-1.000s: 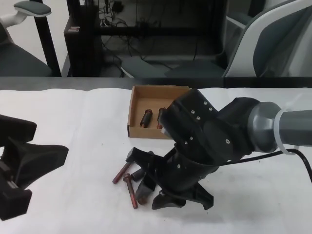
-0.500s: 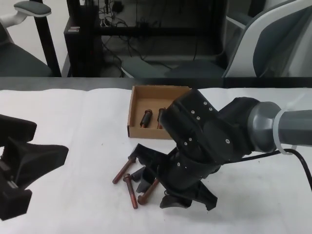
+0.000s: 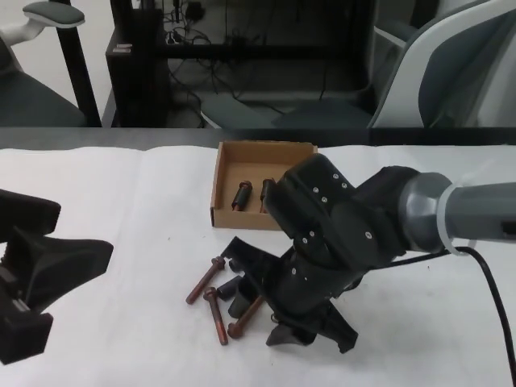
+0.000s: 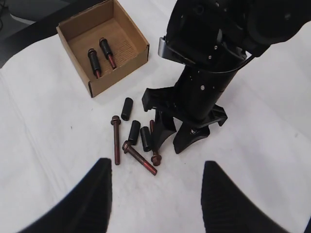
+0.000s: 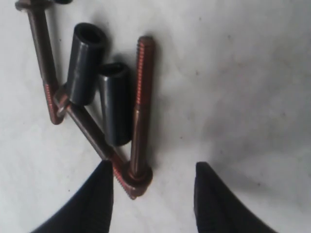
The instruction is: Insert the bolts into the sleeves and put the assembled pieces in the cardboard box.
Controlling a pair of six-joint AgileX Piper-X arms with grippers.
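Three copper bolts (image 4: 115, 138) (image 4: 139, 158) (image 4: 153, 145) and three black sleeves (image 4: 127, 108) (image 4: 134, 132) (image 4: 145, 139) lie loose on the white cloth in front of the cardboard box (image 4: 141, 51). Two assembled pieces (image 4: 93, 62) (image 4: 107, 52) lie inside the box. My right gripper (image 3: 270, 322) points down over the pile, open. In the right wrist view its gripper (image 5: 151, 170) has the head of one bolt (image 5: 141, 102) between its fingers, beside two sleeves (image 5: 87, 63) (image 5: 116, 104). My left gripper (image 4: 155, 164) hangs open, high above the pile and to its left.
The cloth (image 3: 121, 201) covers the bench, with bare room left and right of the pile. The box (image 3: 218, 185) stands just behind the pile. The bench's far edge runs behind the box, with chairs and cables beyond it.
My right gripper has shifted slightly right, and the bolt by its near finger now lies in plain sight. The left arm has kept still.
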